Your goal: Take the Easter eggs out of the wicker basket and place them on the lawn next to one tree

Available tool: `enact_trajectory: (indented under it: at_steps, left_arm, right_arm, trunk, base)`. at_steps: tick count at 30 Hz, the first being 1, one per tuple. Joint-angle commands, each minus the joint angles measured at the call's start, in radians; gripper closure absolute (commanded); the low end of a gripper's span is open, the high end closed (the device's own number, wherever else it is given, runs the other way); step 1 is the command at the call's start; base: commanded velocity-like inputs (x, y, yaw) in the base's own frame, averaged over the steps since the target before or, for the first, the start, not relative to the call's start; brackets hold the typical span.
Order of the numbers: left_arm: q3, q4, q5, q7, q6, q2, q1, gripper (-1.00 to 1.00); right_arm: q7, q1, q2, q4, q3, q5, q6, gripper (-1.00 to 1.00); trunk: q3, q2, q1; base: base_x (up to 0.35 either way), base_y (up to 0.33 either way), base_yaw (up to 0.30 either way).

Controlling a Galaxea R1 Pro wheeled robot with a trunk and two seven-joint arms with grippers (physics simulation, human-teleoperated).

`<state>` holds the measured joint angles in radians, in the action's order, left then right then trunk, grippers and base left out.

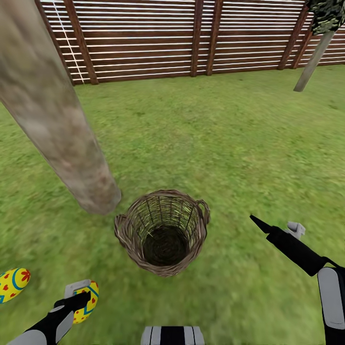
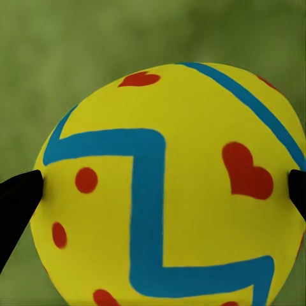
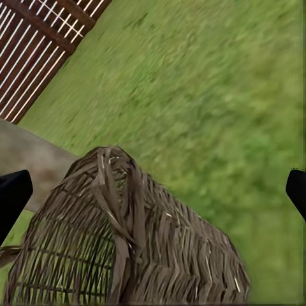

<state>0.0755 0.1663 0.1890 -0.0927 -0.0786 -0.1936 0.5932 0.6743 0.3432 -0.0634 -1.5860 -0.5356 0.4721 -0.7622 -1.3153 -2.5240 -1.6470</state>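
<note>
Head view: my left gripper [image 1: 79, 299] holds one Easter egg [image 1: 87, 302] low over the lawn [image 1: 215, 143], near the tree [image 1: 57, 129].

Its fingers [image 2: 16, 204] press both sides of that egg. A second egg [image 1: 13, 284] lies on the grass beside it. I see the wicker basket [image 1: 163, 232] upright with nothing inside, just beside the trunk. My right gripper [image 1: 270, 230] hovers by the basket, fingers wide and holding nothing.

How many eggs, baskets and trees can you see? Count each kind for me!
Easter eggs: 2, one at the left gripper with its fingertips at the egg's sides, one on the grass
Wicker basket: 1, no egg visible inside
Tree trunks: 2, thick, thin
Total: 5
</note>
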Motion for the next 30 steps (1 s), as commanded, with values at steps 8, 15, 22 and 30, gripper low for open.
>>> enact_trajectory:
  at_steps: [8, 15, 22, 30]
  left_arm:
    - [0.004, -0.001, 0.004, 0.001, -0.007, 0.0, 0.0, 1.0]
    - [0.004, -0.001, 0.004, 0.001, -0.01, 0.0, 0.0, 1.0]
    - [0.008, -0.001, 0.004, 0.0, -0.01, 0.0, 0.0, 1.0]
    - [0.005, 0.0, 0.004, 0.003, -0.012, 0.0, 0.0, -1.0]
  right_arm:
    - [0.002, 0.001, 0.0, 0.0, -0.001, 0.003, -0.006, -1.0]
    - [0.002, 0.001, 0.0, 0.0, -0.001, 0.003, -0.006, -1.0]
    - [0.002, 0.001, 0.001, 0.0, -0.001, 0.003, -0.006, -1.0]
    - [0.002, 0.001, 0.001, 0.001, -0.001, 0.003, -0.006, -1.0]
  trunk:
    - [-0.024, -0.002, -0.002]
    - [-0.039, -0.003, -0.004]
    - [-0.039, -0.003, -0.004]
    - [-0.039, -0.003, -0.004]
  base:
    - [0.0, 0.0, 0.0]
    - [0.0, 0.0, 0.0]
    - [0.0, 0.0, 0.0]
    - [0.0, 0.0, 0.0]
